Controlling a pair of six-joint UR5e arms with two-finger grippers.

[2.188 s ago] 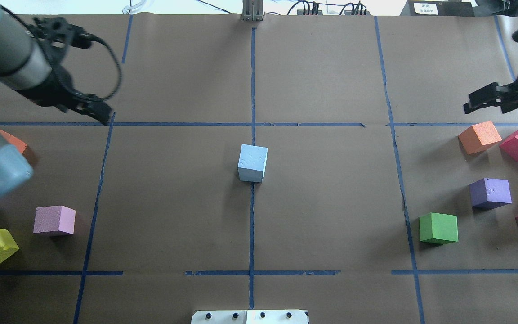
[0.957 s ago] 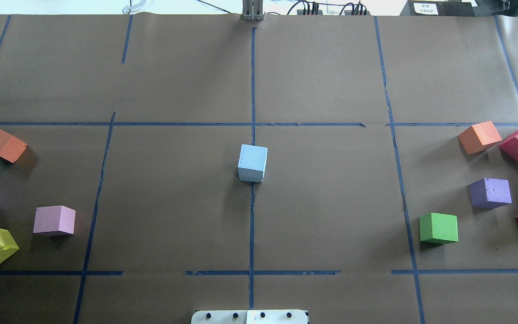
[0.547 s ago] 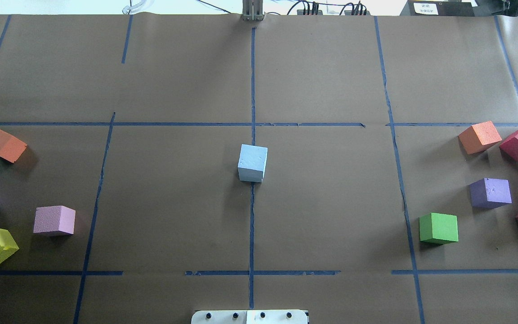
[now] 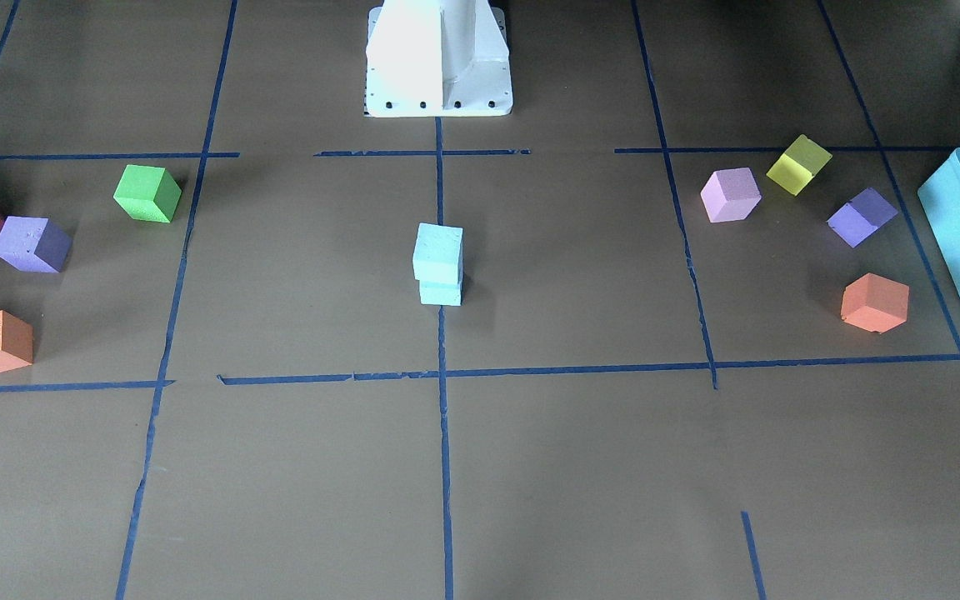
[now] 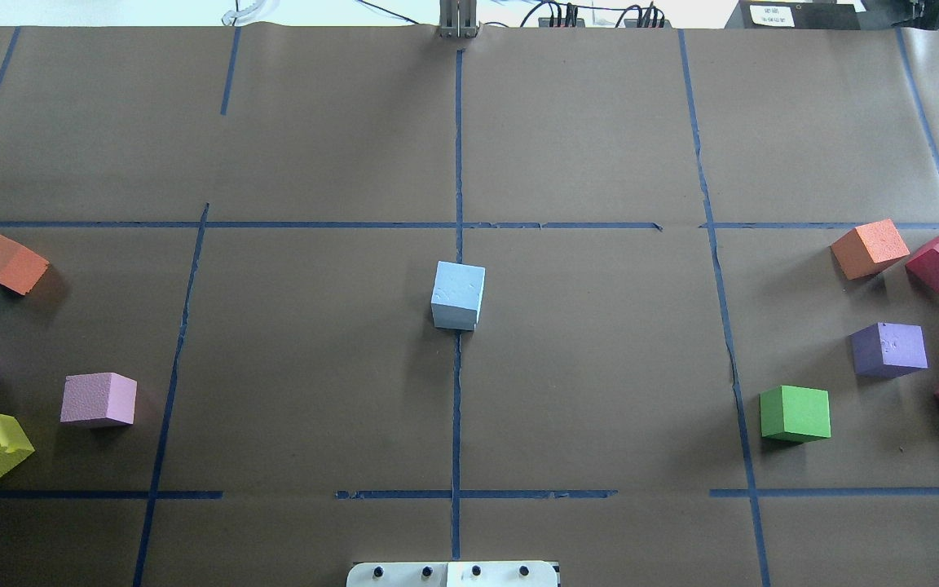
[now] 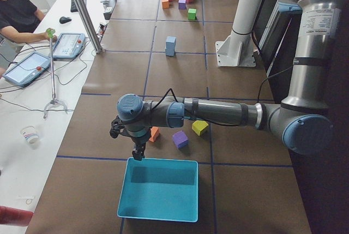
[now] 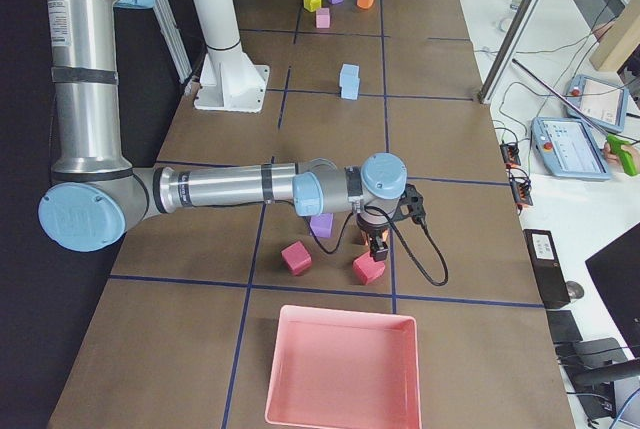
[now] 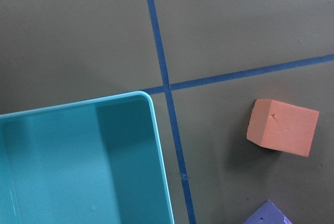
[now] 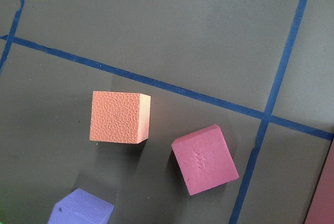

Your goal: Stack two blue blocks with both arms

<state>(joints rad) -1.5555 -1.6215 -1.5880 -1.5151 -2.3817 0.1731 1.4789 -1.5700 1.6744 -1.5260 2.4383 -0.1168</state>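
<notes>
Teal bin prob. under L gripper; blue blocks stacked.

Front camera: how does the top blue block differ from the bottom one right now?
The top blue block rests on the bottom blue block; the bottom one sits on the table. From the front, the top one shows fully, while the bottom one is only a sliver beneath it. Both are pale blue cubes, roughly aligned on the centre tape line.
</notes>
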